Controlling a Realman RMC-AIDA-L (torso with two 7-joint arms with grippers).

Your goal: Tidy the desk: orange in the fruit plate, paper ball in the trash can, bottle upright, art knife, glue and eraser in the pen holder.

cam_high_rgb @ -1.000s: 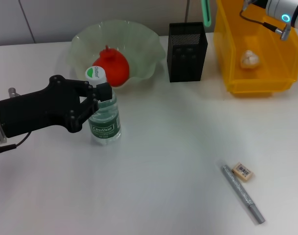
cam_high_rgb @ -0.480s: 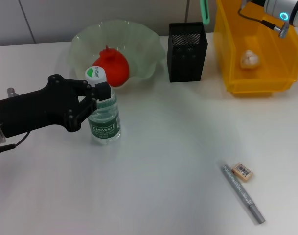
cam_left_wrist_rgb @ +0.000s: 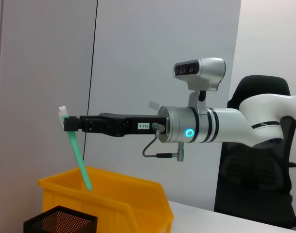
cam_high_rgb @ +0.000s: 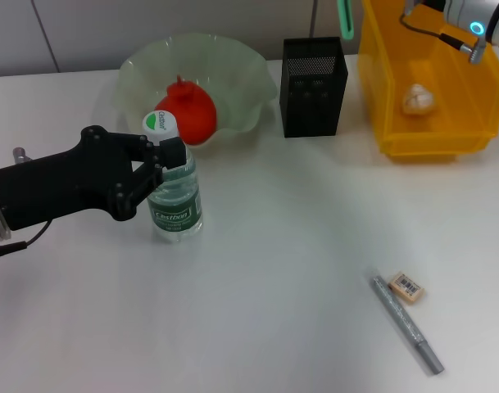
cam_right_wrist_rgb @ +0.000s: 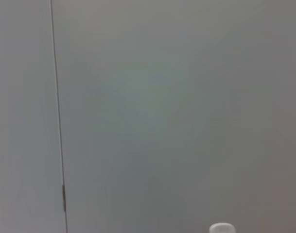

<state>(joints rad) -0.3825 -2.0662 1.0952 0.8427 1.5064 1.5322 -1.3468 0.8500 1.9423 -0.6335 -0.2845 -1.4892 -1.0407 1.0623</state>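
The bottle [cam_high_rgb: 176, 199] stands upright on the table with my left gripper [cam_high_rgb: 169, 155] shut on nothing by its neck just under the white cap. Behind it, the orange [cam_high_rgb: 188, 112] lies in the fruit plate [cam_high_rgb: 233, 74]. The paper ball [cam_high_rgb: 418, 98] rests inside the trash can [cam_high_rgb: 433, 135]. My right gripper [cam_left_wrist_rgb: 67, 123] is shut on a slim green tool [cam_left_wrist_rgb: 78, 156], which hangs above the pen holder [cam_high_rgb: 313, 86] and shows in the head view as the green tool [cam_high_rgb: 345, 20]. The eraser [cam_high_rgb: 407, 287] and a grey pen-shaped stick [cam_high_rgb: 406, 324] lie near the front right. I cannot tell which of the two tools is the art knife and which is the glue.
The right arm [cam_high_rgb: 470, 16] reaches over the trash can's far side. Bare white table lies between the bottle and the eraser. The right wrist view shows only a grey wall.
The right arm's wrist has barely moved. The left gripper and the bottle have stayed still.
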